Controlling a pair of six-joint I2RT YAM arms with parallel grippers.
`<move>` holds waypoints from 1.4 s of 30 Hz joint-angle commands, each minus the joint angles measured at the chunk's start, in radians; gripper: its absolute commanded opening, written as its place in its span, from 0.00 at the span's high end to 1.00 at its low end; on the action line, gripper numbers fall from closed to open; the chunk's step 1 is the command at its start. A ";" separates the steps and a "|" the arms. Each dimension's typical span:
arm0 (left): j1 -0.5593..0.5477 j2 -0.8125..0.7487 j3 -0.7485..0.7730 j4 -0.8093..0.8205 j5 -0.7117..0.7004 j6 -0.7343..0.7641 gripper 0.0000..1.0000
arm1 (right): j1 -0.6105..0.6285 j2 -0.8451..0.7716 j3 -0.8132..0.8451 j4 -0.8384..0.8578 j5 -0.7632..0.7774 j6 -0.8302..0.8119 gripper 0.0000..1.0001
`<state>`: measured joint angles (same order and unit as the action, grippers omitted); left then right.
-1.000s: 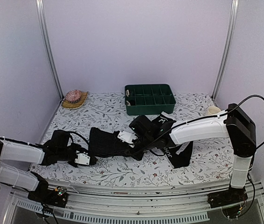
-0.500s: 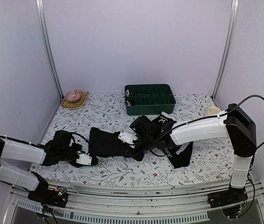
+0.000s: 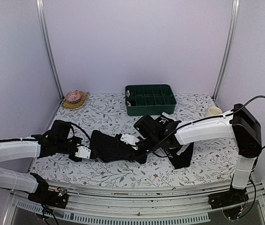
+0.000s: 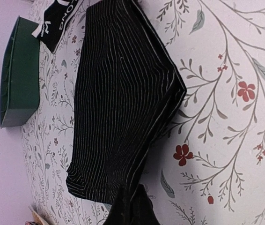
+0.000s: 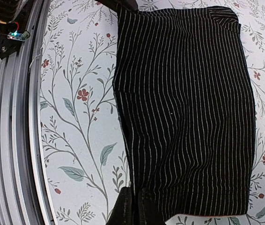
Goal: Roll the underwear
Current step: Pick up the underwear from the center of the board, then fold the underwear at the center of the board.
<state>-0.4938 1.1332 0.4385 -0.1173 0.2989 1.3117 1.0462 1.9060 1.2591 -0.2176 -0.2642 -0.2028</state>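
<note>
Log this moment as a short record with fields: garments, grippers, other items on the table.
striped underwear: folded flat at mid-table, held at both ends
second underwear: black, white lettering on its band, crumpled to the right of the striped pair
left gripper: shut on the striped pair's left end
right gripper: shut on its right end, at the near edge
green tray: far side, divided into compartments
pale cup: far right corner
table: floral cover

Left claw [image 4: 131, 208], right claw [image 5: 136, 206]: dark against the striped underwear [image 5: 188, 103] hem, both shut on it; lettered underwear [image 3: 183, 158] half under the right arm [image 3: 202, 129].
</note>
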 commanded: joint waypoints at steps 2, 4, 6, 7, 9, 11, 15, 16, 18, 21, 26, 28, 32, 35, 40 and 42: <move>0.036 0.055 0.056 -0.114 0.044 0.009 1.00 | -0.010 -0.019 0.015 -0.048 -0.011 0.004 0.98; 0.057 0.079 0.083 -0.114 0.058 0.013 1.00 | -0.020 -0.015 0.013 -0.058 -0.002 0.013 0.98; 0.070 0.102 0.115 -0.110 0.071 0.015 1.00 | -0.030 -0.011 0.010 -0.065 0.000 0.021 0.98; 0.074 0.113 0.129 -0.110 0.077 0.014 1.00 | -0.034 -0.006 0.010 -0.068 0.001 0.027 0.98; 0.082 0.137 0.159 -0.110 0.092 0.012 1.00 | -0.044 0.002 0.012 -0.076 -0.002 0.033 0.98; 0.087 0.162 0.190 -0.110 0.105 0.008 1.00 | -0.050 0.010 0.015 -0.079 -0.001 0.041 0.98; 0.090 0.207 0.242 -0.112 0.123 0.005 1.00 | -0.068 0.018 0.021 -0.082 0.000 0.056 0.98; 0.091 0.218 0.255 -0.112 0.124 0.005 1.00 | -0.073 0.018 0.022 -0.082 0.000 0.059 0.98; 0.090 0.245 0.279 -0.112 0.124 0.006 1.00 | -0.083 0.017 0.025 -0.081 -0.002 0.066 0.98; 0.091 0.278 0.311 -0.113 0.114 0.007 1.00 | -0.098 0.021 0.035 -0.084 -0.021 0.076 0.98; 0.092 0.302 0.336 -0.148 0.120 0.020 1.00 | -0.116 0.028 0.050 -0.105 -0.077 0.069 0.98; 0.092 0.292 0.322 -0.168 0.128 0.033 1.00 | -0.114 0.026 0.044 -0.111 -0.106 0.053 0.97; 0.092 0.249 0.273 -0.160 0.133 0.061 1.00 | -0.115 0.033 0.046 -0.115 -0.139 0.038 0.97; 0.096 0.246 0.282 -0.147 0.125 0.051 1.00 | -0.117 0.048 0.073 -0.123 -0.124 0.050 0.97; 0.116 0.279 0.335 -0.145 0.125 0.037 1.00 | -0.139 0.073 0.123 -0.140 -0.136 0.078 0.97; 0.123 0.307 0.361 -0.144 0.120 0.039 1.00 | -0.162 0.087 0.138 -0.150 -0.145 0.097 0.97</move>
<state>-0.3935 1.4029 0.7410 -0.2611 0.4110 1.3533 0.9237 1.9598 1.3445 -0.3450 -0.3809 -0.1413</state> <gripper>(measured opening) 0.020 0.034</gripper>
